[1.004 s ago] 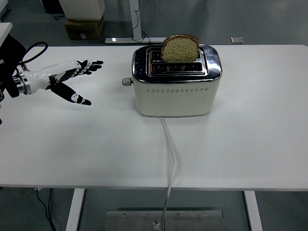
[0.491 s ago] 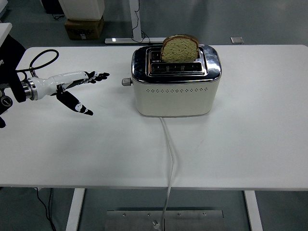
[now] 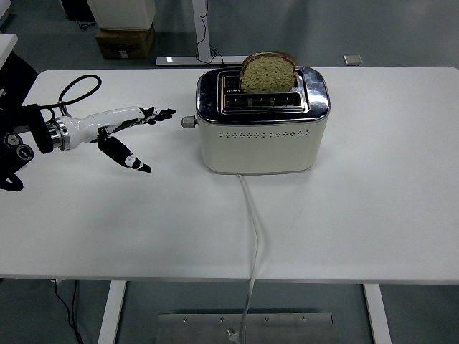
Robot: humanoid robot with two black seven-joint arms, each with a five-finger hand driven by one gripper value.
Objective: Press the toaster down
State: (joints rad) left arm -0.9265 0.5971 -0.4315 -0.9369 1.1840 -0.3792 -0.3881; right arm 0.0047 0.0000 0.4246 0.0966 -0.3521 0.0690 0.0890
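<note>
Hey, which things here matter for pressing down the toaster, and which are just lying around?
Job: toaster; its lever; bread slice; left hand, open.
Lying about: power cord; cardboard box on the floor.

Left hand [image 3: 118, 129] outstretched, fingers spread, thumb down.

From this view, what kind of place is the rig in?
Likely a lab or workshop, not a kitchen: a white table on metal legs, a concrete floor with a cardboard box, and a lone toaster as test prop.
</note>
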